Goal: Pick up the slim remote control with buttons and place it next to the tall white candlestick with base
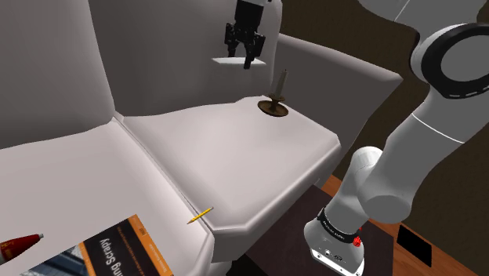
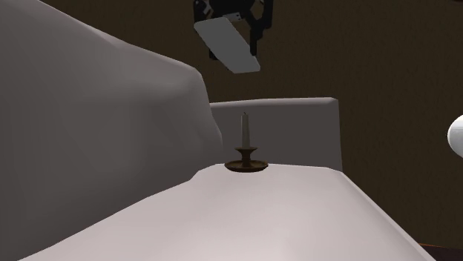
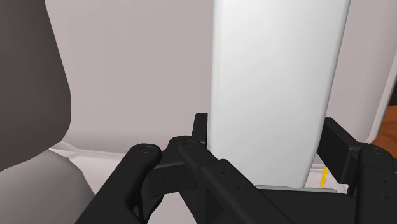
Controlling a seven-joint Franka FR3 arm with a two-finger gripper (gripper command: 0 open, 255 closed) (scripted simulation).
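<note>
White flat remote [image 3: 273,83] clamped across its width by gripper [image 1: 246,55], near one end; rigid, light, smooth, judged slip-prone. Shoulder view: candlestick [image 1: 277,98] stands at its five o'clock.

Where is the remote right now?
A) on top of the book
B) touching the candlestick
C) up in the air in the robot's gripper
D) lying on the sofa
C: the gripper is shut on the white remote, which hangs in the air, higher than the candlestick standing on the sofa seat.
</note>
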